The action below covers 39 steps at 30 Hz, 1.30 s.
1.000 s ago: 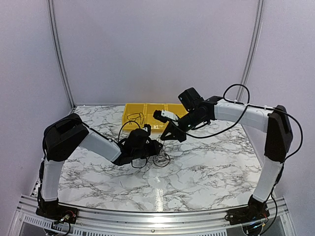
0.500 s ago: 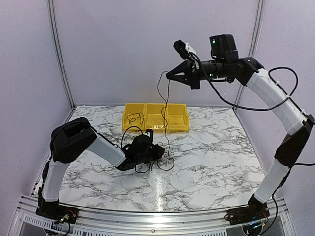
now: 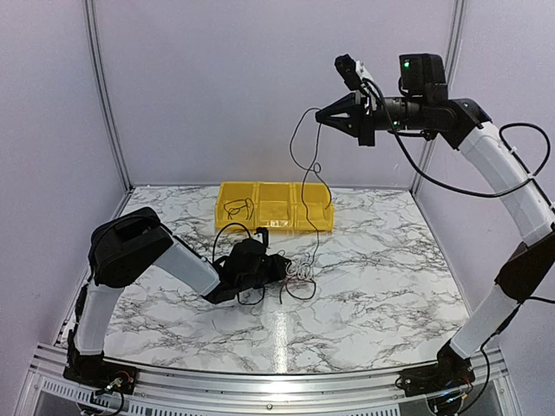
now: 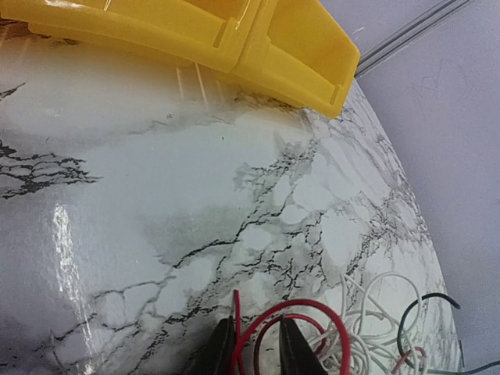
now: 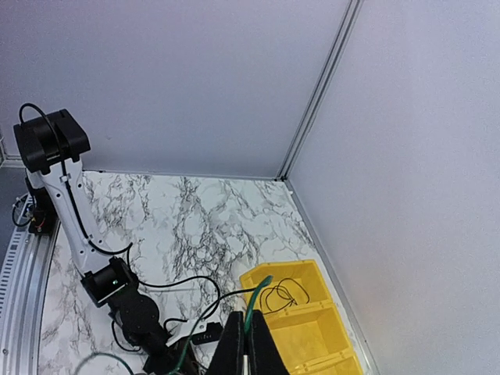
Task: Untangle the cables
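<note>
Right pincer (image 5: pixel 244 351) pinches cable (image 5: pixel 255 300) (greenish) above bin (image 5: pixel 312 328).

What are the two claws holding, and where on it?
The right gripper pinches a thin dark cable near one end; the rest hangs down. A red wire runs between the left gripper's fingers; grip unclear.

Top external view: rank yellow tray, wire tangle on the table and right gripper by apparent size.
1. yellow tray.
2-3. right gripper and wire tangle: the raised gripper's nearness makes ranking unsure.

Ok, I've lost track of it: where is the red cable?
Left wrist view, bottom edge: the red cable loops between the left gripper's fingers on the marble table, beside the white cable coil.
</note>
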Motion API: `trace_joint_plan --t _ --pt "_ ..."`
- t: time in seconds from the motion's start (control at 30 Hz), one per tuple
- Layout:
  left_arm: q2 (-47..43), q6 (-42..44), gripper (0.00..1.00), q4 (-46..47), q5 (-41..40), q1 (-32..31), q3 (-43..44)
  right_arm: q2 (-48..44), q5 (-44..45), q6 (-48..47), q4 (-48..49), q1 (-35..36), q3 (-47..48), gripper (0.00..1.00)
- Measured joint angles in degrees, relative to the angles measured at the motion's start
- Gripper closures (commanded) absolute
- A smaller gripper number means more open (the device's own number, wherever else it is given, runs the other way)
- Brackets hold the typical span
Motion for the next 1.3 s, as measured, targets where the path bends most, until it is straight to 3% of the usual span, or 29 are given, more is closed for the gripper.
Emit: trace_joint_plan --t 0.27,0.47,0.63,0.93,1.3 --pt "-7.0 2.7 0.53 8.9 1.4 -0.1 -13.3 -1.2 0.6 0.0 1.3 -0.1 -10.5 1.00" --pt "-21.6 7.4 0.43 8.8 -2.6 -0.2 -24.6 -5.0 0.6 -0.5 5.6 -0.1 -23.1 1.00" --pt "-33.9 12.7 0.37 9.9 -4.0 -0.2 -27.9 -6.0 0.1 -1.4 9.3 -0.2 -32.9 1.00" --pt "-39.6 18.4 0.36 8.2 3.5 -0.2 -27.3 -6.0 -3.5 -1.2 15.5 0.5 -43.1 1.00" --pt "-35.5 30.2 0.47 -4.7 9.9 -0.2 -15.0 -6.0 -4.8 -1.7 18.9 4.4 -45.8 1.00"
